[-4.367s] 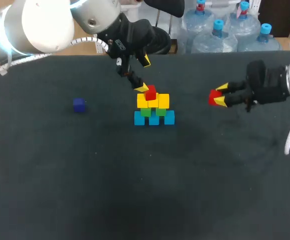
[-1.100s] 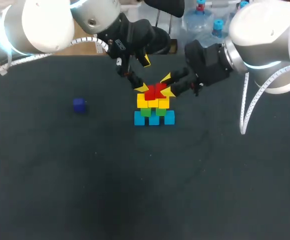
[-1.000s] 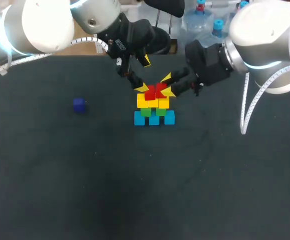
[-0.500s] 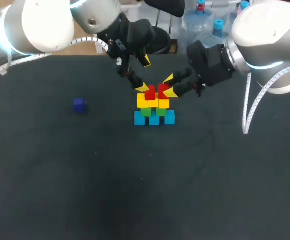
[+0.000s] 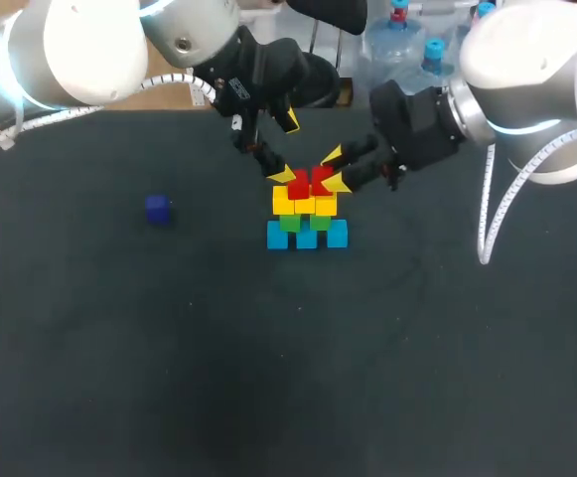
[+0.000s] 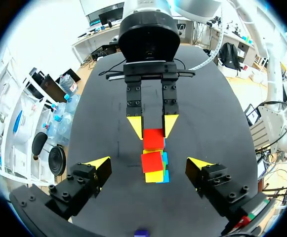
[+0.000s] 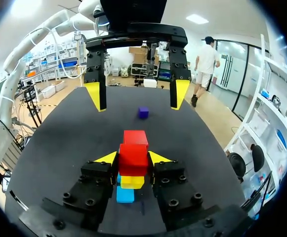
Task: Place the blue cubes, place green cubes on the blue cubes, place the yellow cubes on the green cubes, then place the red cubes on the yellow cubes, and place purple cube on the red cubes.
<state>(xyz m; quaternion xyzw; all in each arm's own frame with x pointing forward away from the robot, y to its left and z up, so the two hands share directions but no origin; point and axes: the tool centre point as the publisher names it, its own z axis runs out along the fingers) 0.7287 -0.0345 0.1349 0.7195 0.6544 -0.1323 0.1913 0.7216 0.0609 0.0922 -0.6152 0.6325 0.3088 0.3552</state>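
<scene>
Red cube (image 6: 153, 139): pinched in right end effector (image 7: 133, 158).
Purple cube (image 5: 157, 207) at its 9 o'clock; spread left end effector (image 5: 286, 148) nearer.

The right pincer (image 5: 334, 170) clasps a red cube (image 5: 322, 179) atop the yellow cubes (image 5: 305, 204), the purple cube (image 5: 157, 208) lying well apart.

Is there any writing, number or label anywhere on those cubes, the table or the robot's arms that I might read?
None on the stacked cubes, the held red cube included: plain faces.
None on the purple cube.
A small pale label on the left arm: too small to read.
None on the table.
</scene>
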